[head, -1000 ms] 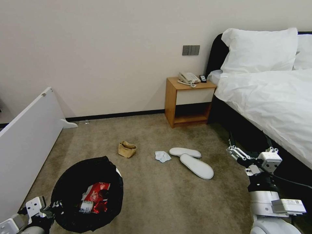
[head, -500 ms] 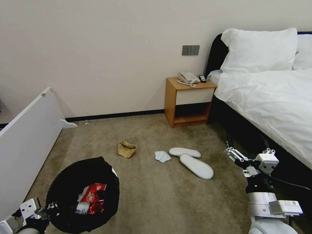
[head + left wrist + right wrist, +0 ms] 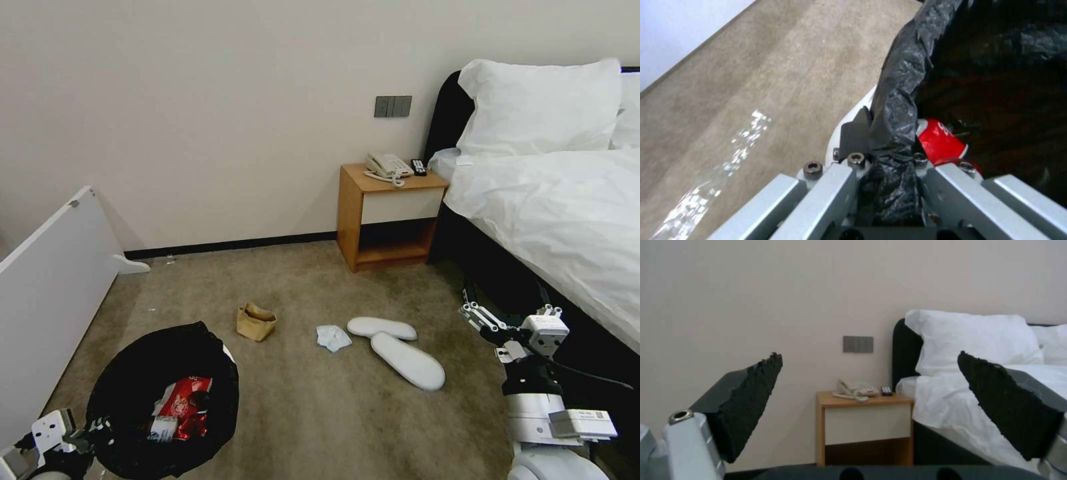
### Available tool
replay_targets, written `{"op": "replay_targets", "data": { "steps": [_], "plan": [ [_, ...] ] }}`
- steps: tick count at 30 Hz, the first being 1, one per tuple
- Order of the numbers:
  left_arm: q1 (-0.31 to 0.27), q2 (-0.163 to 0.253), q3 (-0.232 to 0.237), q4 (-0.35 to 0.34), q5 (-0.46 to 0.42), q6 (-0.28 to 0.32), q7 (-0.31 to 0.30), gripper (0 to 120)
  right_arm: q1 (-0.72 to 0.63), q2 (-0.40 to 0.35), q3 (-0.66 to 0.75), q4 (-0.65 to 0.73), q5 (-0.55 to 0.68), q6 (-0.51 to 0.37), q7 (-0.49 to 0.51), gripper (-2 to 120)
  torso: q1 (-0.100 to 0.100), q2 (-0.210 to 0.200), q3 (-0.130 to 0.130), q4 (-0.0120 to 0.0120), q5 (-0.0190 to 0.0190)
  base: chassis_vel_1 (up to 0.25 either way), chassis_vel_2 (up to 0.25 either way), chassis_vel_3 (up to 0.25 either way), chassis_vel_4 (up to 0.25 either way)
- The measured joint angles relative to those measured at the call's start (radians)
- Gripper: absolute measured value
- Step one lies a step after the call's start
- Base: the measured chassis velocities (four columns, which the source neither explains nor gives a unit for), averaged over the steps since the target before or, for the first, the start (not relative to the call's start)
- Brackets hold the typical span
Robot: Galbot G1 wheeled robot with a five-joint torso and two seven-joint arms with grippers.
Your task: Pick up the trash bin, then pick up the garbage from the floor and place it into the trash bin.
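The trash bin (image 3: pixel 120 380), white with a crinkly black bag, hangs at lower left with my left gripper (image 3: pixel 90 427) shut on its rim (image 3: pixel 896 110). A red snack packet (image 3: pixel 183 397) and a red can (image 3: pixel 940 141) lie inside it. On the carpet floor (image 3: pixel 320 413) rest a brown paper bag (image 3: pixel 255 321), a crumpled white tissue (image 3: pixel 333 337) and two white slippers (image 3: pixel 408 360) (image 3: pixel 381 327). My right gripper (image 3: pixel 477 303) is held open and empty at lower right, beside the bed; its black pads (image 3: pixel 749 400) stand wide apart, facing the wall.
A bed (image 3: pixel 567 207) with white linen and a dark base fills the right. A wooden nightstand (image 3: pixel 390 217) with a phone stands against the wall. A white panel (image 3: pixel 50 293) leans along the left. Open carpet lies between the bin and the slippers.
The whole head view has shifted, so the camera has moved. The bin, still held, sits slightly more to the left in the picture. The litter on the carpet lies as before.
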Motion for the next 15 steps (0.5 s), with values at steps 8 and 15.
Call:
{"op": "replay_targets", "data": {
  "steps": [8, 15],
  "plan": [
    [-0.002, 0.0, -0.011, 0.01, -0.001, 0.0, 0.0, 2, 0.008, 0.002, -0.006, -0.012, -0.002, 0.002, 0.0, 100, 0.0, 0.0, 0.0, -0.0003, -0.0004, -0.164, 0.149, 0.16, -0.164],
    [-0.005, 0.003, -0.019, 0.016, -0.005, 0.0, -0.001, 2, 0.016, 0.005, -0.012, -0.02, -0.002, 0.002, 0.0, 100, 0.0, 0.0, 0.0, 0.0001, -0.0002, -0.05, 0.047, 0.048, -0.053]
  ]
}}
